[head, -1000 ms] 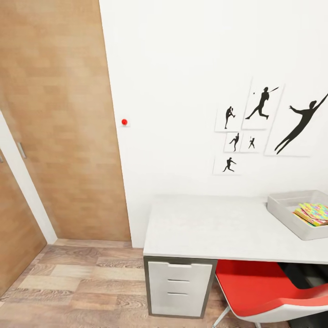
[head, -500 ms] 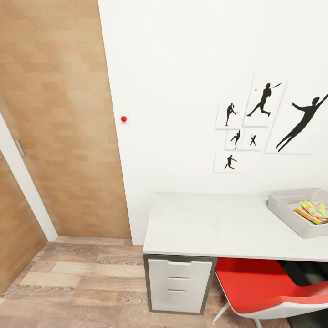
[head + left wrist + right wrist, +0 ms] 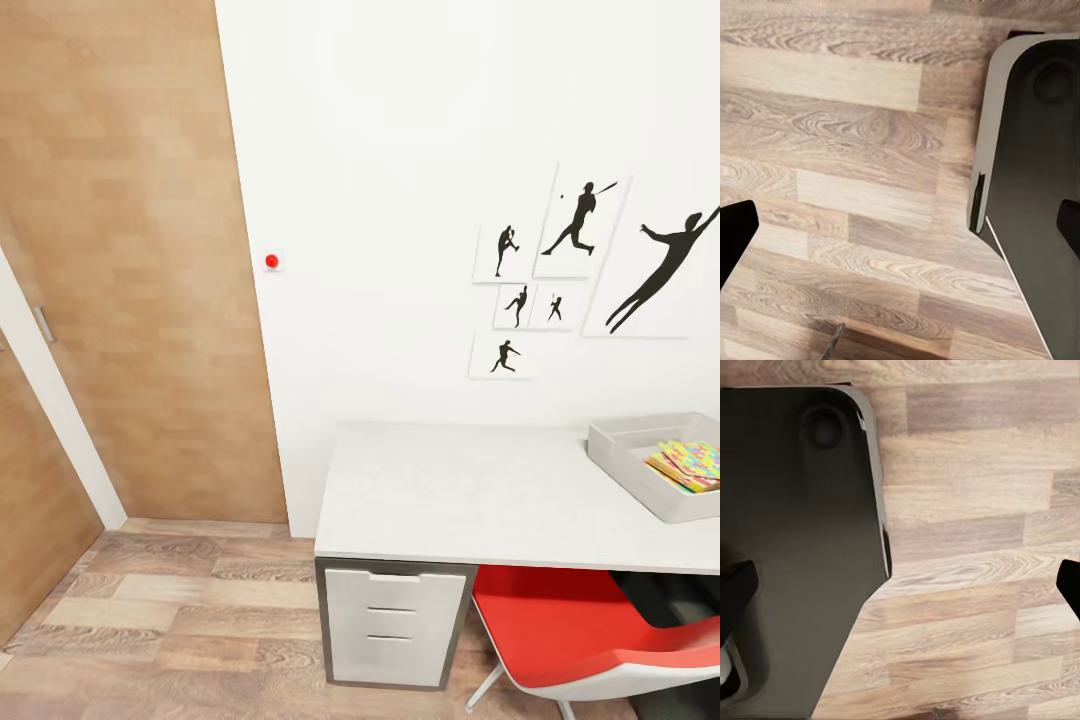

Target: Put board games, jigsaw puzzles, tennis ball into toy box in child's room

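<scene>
The head view takes in one corner of the white-walled child's room: a pale grey-topped bench [image 3: 470,495] with a white drawer unit [image 3: 392,625] stands against the wall, and a red-and-white swivel chair [image 3: 590,640] is pushed under it. At the bench's far right end sits the shallow, pale grey translucent toy box [image 3: 640,455] with sloping sides, cut off by the picture's edge.

Inside the box lie flat, multicoloured boards printed in yellow, pink, blue and green, which look like the jigsaw puzzles [image 3: 690,462]; a yellowish edge shows beneath them, but I cannot tell how many items are stacked there or whether a board game is among them. So at least part of the job appears done. The stretch of bench top in view carries nothing but the box, and neither the tennis ball nor the bed falls within this picture, so what remains cannot be counted from here. My judgement is that the two games on the bed are the likeliest leftovers.

Black baseball-player silhouette prints [image 3: 575,280] hang above the bench, a small red round button [image 3: 271,261] sits on the wall, and a wood-panelled door [image 3: 130,280] lies to the left.

Both wrist cameras look down on the wood-plank floor [image 3: 847,195] and the robot's own dark base [image 3: 795,547]. The left tool [image 3: 900,232] is spread wide and carries nothing; the right tool [image 3: 904,589] is likewise wide apart and unloaded, its dark fingertips at opposite edges of the picture.
</scene>
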